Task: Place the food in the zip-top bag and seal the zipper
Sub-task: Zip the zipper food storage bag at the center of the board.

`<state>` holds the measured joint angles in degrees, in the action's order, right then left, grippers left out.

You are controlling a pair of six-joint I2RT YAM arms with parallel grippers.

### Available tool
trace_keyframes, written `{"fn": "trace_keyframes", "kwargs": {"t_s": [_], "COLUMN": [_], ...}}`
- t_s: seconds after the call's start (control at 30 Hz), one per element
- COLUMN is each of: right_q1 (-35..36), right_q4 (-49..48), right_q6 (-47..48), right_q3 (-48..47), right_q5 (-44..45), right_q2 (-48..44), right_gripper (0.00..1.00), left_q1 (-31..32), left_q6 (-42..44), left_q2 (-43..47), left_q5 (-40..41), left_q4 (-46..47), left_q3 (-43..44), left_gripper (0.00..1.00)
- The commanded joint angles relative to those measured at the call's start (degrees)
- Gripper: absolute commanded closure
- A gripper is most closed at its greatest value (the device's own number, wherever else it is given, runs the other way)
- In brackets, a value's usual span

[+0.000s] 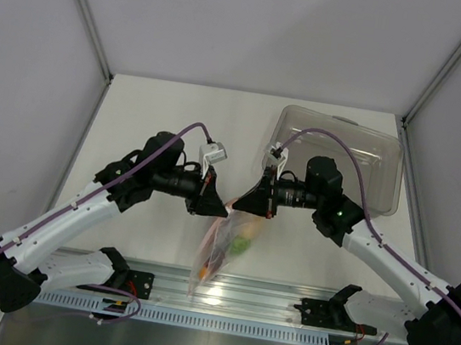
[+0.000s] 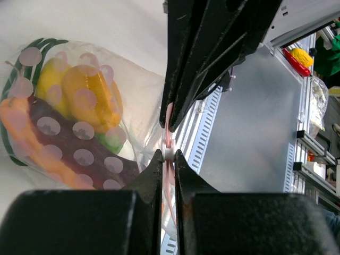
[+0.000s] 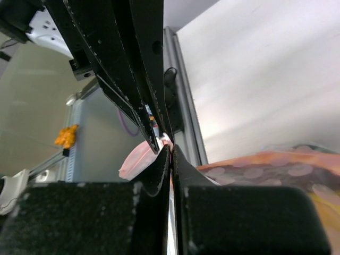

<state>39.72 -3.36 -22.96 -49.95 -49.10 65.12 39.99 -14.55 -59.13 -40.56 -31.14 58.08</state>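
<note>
The zip-top bag (image 1: 221, 248) hangs between my two grippers over the table's near edge, with the food inside. In the left wrist view I see through the bag (image 2: 138, 95) a yellow lemon, a round orange-coloured fruit, a green lime (image 2: 110, 141), a reddish-brown meat slice (image 2: 69, 146) and a thin green vegetable (image 2: 13, 69). My left gripper (image 1: 214, 198) is shut on the white slider of the pink zipper (image 2: 169, 127). My right gripper (image 1: 248, 202) is shut on the bag's pink strip (image 3: 137, 156), tip to tip with the left one (image 3: 171, 150).
A rigid clear tray (image 1: 345, 154) stands at the back right. The slotted aluminium rail (image 1: 220, 304) runs along the near edge under the hanging bag. Enclosure walls stand on both sides.
</note>
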Motion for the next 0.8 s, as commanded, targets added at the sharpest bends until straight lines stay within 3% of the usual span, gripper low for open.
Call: {"fn": "trace_keyframes", "kwargs": {"t_s": [0.0,0.17,0.77], "right_q1": [1.7,2.3,0.7], "right_q4": [1.1,1.2,1.6], "right_q6": [2.7,1.3,-1.3], "right_q3": [-1.5,-0.7,1.0], "right_q5": [14.1,21.6,26.2], "right_q2": [-3.2,-5.4,-10.4], "right_gripper": [1.0,1.0,1.0], "left_q1": [0.1,0.0,0.0], "left_q6": [-0.6,-0.5,1.0], "left_q2": [0.2,-0.5,2.0], "left_q5": [0.4,1.9,4.4], "left_q4": [-0.7,-2.0,-6.7], "left_q3": [2.4,3.0,4.3], "left_gripper": [0.99,0.99,0.99]}}
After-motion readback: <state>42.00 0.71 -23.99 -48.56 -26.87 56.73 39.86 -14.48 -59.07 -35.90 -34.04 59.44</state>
